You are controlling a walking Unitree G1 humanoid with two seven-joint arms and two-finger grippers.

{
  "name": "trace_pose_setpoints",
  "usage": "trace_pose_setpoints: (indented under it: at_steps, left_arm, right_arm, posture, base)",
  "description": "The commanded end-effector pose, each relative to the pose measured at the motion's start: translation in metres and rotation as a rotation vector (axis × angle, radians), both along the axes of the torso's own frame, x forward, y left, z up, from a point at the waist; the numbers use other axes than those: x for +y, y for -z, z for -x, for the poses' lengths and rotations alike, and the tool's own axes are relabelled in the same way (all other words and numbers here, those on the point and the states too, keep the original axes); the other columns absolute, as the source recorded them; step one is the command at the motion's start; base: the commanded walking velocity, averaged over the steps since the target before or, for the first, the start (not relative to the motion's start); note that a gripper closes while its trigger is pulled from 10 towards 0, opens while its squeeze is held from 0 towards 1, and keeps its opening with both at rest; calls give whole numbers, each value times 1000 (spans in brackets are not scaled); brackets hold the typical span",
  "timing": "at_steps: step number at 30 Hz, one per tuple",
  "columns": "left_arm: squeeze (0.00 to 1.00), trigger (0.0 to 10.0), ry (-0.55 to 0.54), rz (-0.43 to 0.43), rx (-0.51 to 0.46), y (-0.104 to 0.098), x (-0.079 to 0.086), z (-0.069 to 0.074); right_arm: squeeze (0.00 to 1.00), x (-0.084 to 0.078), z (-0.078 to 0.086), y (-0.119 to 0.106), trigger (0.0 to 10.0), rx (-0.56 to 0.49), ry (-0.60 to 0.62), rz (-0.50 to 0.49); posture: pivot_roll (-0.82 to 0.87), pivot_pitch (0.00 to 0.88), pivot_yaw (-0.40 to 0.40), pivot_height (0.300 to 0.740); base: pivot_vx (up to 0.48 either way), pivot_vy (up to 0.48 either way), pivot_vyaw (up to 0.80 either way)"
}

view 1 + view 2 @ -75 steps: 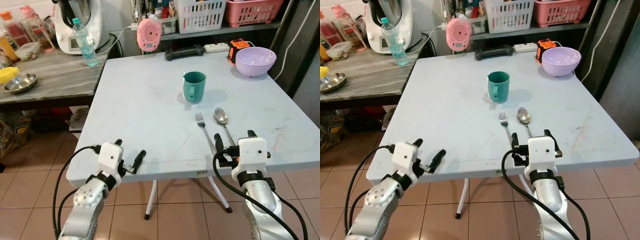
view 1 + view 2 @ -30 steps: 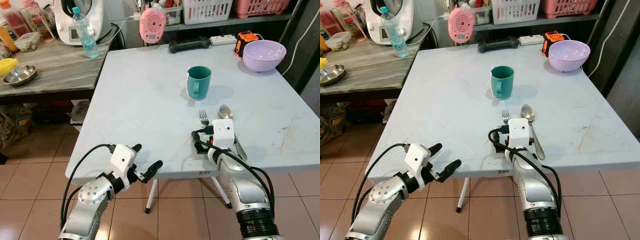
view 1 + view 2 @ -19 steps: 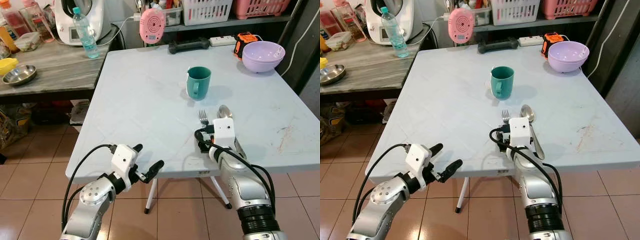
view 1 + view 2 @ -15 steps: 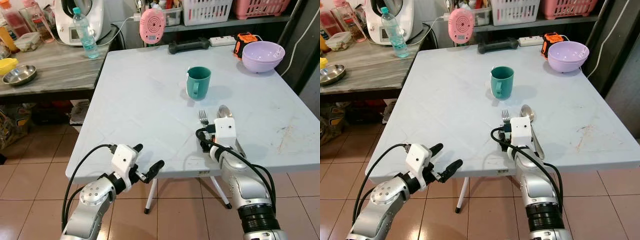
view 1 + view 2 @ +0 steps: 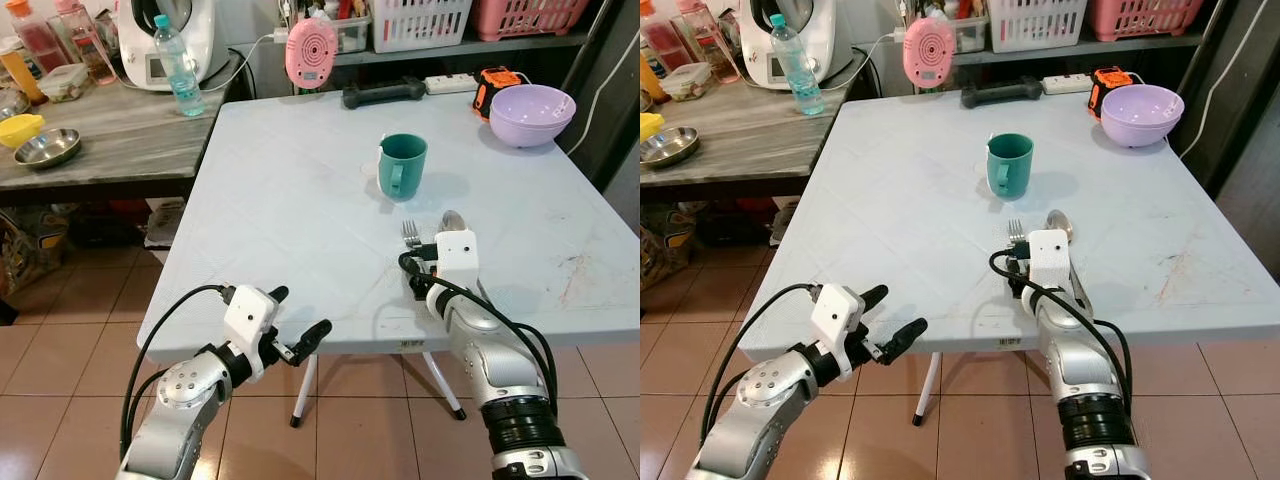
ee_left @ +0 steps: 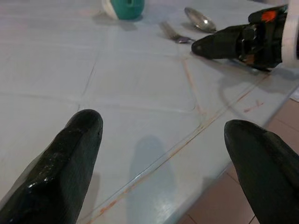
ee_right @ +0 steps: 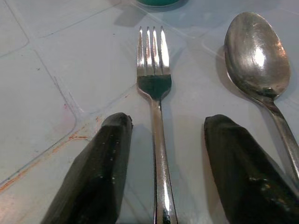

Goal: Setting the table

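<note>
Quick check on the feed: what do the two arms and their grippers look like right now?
Both arms are silver metal with ribbed black joint rings. Each wrist carries a white boxy camera housing, and a black cable loops from it back along the forearm. The left gripper and right gripper each have two long, glossy black fingers with rounded, tapering tips.

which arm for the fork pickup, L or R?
Right. The right gripper is open with a finger on each side of the fork handle. The left gripper hangs off the table edge, far from it.
</note>
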State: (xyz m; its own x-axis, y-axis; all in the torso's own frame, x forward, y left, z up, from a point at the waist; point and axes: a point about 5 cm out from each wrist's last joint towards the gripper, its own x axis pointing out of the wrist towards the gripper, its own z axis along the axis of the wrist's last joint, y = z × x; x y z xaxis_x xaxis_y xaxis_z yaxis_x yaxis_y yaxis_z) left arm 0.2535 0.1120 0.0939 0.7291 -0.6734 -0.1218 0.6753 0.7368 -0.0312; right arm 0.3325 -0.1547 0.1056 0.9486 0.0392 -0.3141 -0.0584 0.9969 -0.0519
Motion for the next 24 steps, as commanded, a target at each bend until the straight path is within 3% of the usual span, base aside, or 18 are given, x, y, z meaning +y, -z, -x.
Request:
trace_pose_setpoints:
  at_steps: [1,7,24]
  left_arm:
    - [0,10000,-6,-10,6,-1,2,2]
    - [0,10000,9,20,9,-2,-1,2]
    - [0,10000,181,100,90,3,-10,8]
  right_arm:
    - [0,1,1,8,0,46,5,-6]
    - [0,3,3,10,0,56,0,-17]
    - [0,3,6,15,0,73,-8,-25]
  posture:
    - [-169,67,100,740]
    - [-167,68,99,740]
    - [-175,70,101,740]
  base:
    - [0,0,0]
    - [0,0,0]
    - [0,0,0]
